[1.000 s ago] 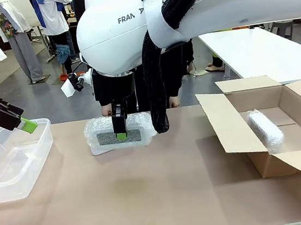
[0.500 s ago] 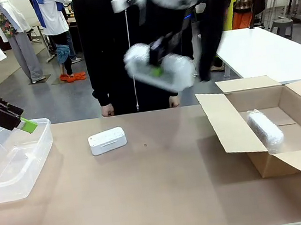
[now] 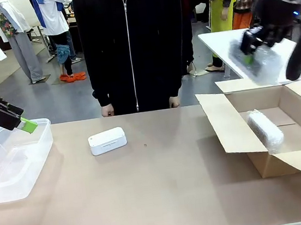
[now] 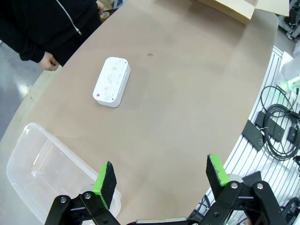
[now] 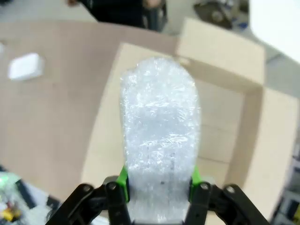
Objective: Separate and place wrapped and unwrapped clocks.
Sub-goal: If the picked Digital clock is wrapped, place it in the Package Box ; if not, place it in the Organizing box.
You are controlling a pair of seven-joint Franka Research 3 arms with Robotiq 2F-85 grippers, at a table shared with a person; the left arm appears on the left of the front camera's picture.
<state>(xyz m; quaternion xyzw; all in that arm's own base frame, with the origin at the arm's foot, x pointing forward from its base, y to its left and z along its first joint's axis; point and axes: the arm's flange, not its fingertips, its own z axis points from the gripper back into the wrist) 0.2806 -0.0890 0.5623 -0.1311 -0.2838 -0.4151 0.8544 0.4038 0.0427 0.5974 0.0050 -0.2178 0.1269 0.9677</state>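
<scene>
My right gripper (image 5: pixel 159 180) is clamped across the narrow width of a wrapped clock (image 5: pixel 159 136), with a green pad pressed into the bubble wrap on each side. I'm carrying it in the air at the far right, above the far edge of the open cardboard box (image 3: pixel 225 128). The grip is near one end, so most of the bundle sticks out past the fingers.

The wrap looks soft and squashy, so I'd expect the pads to sink in before they meet the hard body underneath. The film could also slide on the clock inside. It seems light, since there's no sag that I can see. I'd lower it gently rather than drop it.

A second wrapped clock (image 3: pixel 265 128) already lies inside the box, towards its left half.

The bare white clock (image 3: pixel 107 141) sits flat on the table (image 3: pixel 166 198), left of centre on the far side, near the person. Smooth plastic with rounded corners looks slippery to me. I'd pinch it across the short width at its middle, squarely.

My left gripper (image 4: pixel 161 176) has its jaws spread wide and holds nothing. It hovers over the clear plastic tub (image 3: pixel 42 128) at the left edge.
</scene>
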